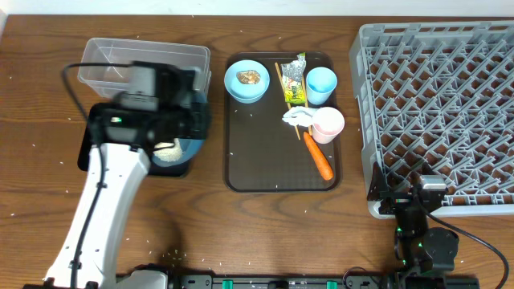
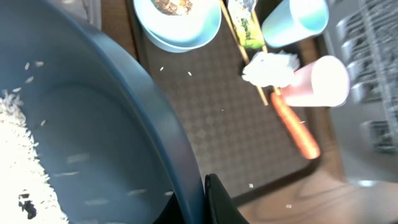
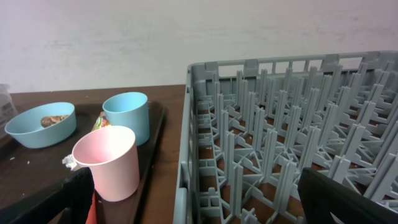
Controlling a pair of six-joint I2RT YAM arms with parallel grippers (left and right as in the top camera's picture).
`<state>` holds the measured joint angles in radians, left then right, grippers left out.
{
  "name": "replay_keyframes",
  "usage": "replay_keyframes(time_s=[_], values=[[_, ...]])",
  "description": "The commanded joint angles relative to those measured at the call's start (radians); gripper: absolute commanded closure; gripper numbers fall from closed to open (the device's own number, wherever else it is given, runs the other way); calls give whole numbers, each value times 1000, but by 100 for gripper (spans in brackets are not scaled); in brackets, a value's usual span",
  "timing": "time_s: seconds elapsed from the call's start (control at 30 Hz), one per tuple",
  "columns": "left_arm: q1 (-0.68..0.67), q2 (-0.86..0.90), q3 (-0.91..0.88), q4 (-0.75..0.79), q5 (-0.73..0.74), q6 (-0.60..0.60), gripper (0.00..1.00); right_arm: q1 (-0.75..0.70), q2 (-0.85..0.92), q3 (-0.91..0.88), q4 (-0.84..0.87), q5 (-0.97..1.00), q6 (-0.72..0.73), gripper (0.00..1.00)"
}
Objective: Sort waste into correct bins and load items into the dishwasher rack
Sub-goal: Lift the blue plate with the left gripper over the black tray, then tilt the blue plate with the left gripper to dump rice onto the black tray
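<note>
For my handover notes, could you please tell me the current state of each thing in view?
left tool: shut on the large blue bowl rim.
large blue bowl: held, rice inside.
right tool: open, holding nothing.
small light-blue bowl: upright on brown tray, food lump inside.
light-blue cup: upright.
pink cup: upright.
dishwasher rack: no dishes showing.

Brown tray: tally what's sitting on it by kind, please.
small light-blue bowl: 1
cups: 2 (light-blue cup, pink cup)
wooden chopsticks: 1 pair
carrot: 1
crumpled tissue: 1
foil wrapper: 1
brown food lump: 1, in the bowl
Total: 8
</note>
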<state>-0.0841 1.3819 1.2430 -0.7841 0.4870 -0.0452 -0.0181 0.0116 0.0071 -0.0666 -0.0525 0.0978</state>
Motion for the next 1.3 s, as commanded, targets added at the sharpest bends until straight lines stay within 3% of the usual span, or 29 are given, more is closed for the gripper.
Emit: replay_keyframes(time_s=[0.0, 0.57, 0.87, 1.07, 1.27], values=[[89, -13, -5, -8, 222, 50, 94, -7, -6, -2, -3, 0, -10, 1], [483, -13, -44, -32, 750, 146, 94, -7, -6, -2, -3, 0, -10, 1], [623, -11, -112, -75, 766, 184, 94, -7, -6, -2, -3, 0, -10, 1], [681, 17, -132, -75, 961, 209, 94, -7, -6, -2, -3, 0, -10, 1], [727, 66, -132, -72, 979, 210, 94, -7, -6, -2, -3, 0, -10, 1]])
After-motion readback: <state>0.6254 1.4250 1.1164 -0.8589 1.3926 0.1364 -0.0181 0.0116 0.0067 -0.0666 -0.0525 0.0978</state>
